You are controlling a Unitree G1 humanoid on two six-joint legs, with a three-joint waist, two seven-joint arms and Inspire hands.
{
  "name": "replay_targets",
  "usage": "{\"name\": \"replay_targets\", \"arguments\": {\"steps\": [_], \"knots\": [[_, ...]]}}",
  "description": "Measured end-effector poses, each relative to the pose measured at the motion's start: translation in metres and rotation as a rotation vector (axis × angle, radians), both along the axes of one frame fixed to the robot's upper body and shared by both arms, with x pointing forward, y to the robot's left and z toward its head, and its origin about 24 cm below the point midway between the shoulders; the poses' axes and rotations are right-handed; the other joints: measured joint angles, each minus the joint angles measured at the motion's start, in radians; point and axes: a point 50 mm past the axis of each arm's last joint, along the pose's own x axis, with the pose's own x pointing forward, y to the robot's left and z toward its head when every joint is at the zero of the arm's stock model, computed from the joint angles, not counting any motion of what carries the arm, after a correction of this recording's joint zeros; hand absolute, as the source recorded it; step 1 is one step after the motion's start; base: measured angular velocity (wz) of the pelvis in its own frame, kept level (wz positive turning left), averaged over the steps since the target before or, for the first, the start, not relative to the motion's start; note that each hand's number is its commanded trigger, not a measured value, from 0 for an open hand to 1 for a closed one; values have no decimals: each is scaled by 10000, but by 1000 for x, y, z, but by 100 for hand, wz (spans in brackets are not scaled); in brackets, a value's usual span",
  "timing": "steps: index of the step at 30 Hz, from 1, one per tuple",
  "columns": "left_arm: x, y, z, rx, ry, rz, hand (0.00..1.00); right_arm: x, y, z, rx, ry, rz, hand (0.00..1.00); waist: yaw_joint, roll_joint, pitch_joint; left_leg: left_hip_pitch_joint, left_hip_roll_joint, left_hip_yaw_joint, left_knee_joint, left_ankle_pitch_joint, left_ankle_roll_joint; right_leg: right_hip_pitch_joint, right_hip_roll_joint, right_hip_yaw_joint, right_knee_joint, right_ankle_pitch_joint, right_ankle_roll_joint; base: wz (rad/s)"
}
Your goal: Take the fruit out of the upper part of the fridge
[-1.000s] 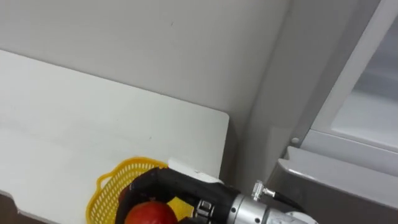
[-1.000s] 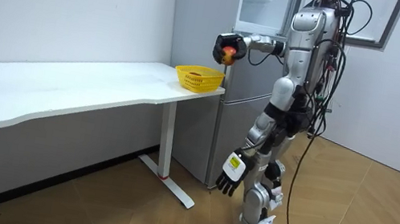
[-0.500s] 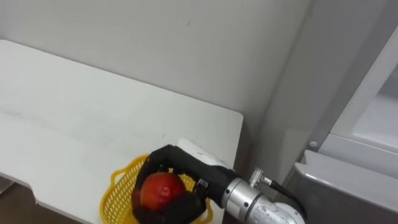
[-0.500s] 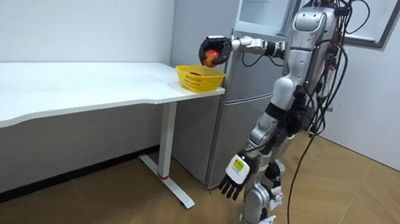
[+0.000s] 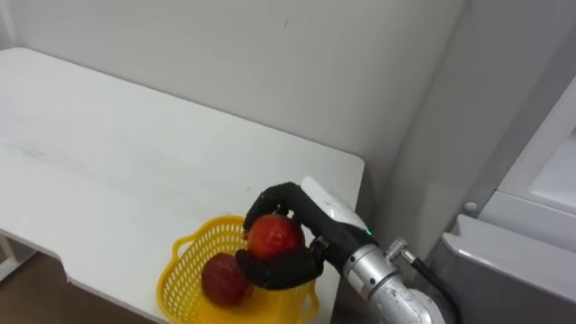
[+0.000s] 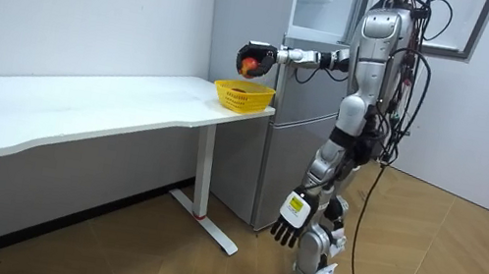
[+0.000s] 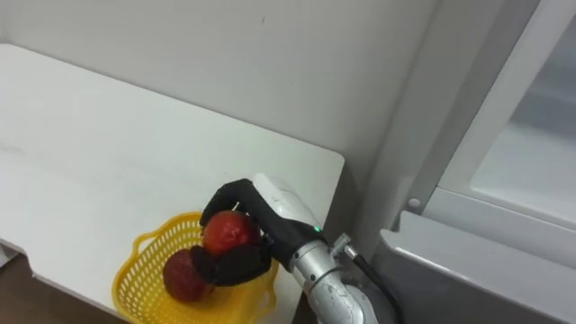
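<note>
Fruit, red and round (image 5: 274, 236), sits gripped in the curled right hand (image 5: 308, 243) just above the yellow basket (image 5: 178, 286) at the worktop's (image 5: 135, 153) five-o'clock corner. A second red fruit (image 5: 221, 279) lies inside. The left hand (image 6: 287, 229) hangs open-fingered.

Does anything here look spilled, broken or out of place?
Nothing stands out. The right hand holds a red fruit over the yellow basket, which sits upright near the table corner with a second fruit inside.

Red fruit (image 5: 273, 236) gripped in right hand (image 5: 315, 229), above yellow basket (image 5: 176, 263).
</note>
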Motion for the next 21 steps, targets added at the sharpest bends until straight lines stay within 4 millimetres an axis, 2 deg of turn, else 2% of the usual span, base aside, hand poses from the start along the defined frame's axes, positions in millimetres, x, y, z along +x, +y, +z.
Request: {"name": "replay_targets", "arguments": {"steps": [5,6,7,8,9,10,21], "knots": [[0,-1,0,11,13,-9,0,3,-5,-15,-163,498,-224,100,8,13,13,-22,-52,-106,82,20,16,69,-63,-99,2,-4,20,7],[0,-1,0,10,10,-12,0,4,-5,-19,-255,608,-276,95,9,13,14,-35,-58,-133,104,22,17,72,-71,-118,3,-4,21,6],[0,-1,0,17,34,-4,0,4,-5,-21,-351,678,-307,95,11,16,15,-46,-60,-142,122,22,17,74,-72,-125,4,-5,21,4],[0,-1,0,15,36,-3,0,4,-5,-23,-387,722,-315,52,11,16,16,-50,-61,-144,126,22,17,73,-72,-127,4,-5,21,0],[0,-1,-1,6,34,-1,0,4,-5,-26,-453,778,-320,22,13,21,22,-60,-62,-149,134,22,17,72,-73,-133,3,-5,22,0],[0,-2,-1,4,33,-1,0,4,-5,-27,-498,834,-338,0,14,27,25,-67,-62,-160,138,22,17,71,-74,-145,3,-5,22,0],[-1,-2,-1,48,36,19,0,4,-5,-29,-509,863,-373,0,24,41,35,-135,-57,-205,139,21,17,53,-87,-245,-8,-6,23,1]]}}
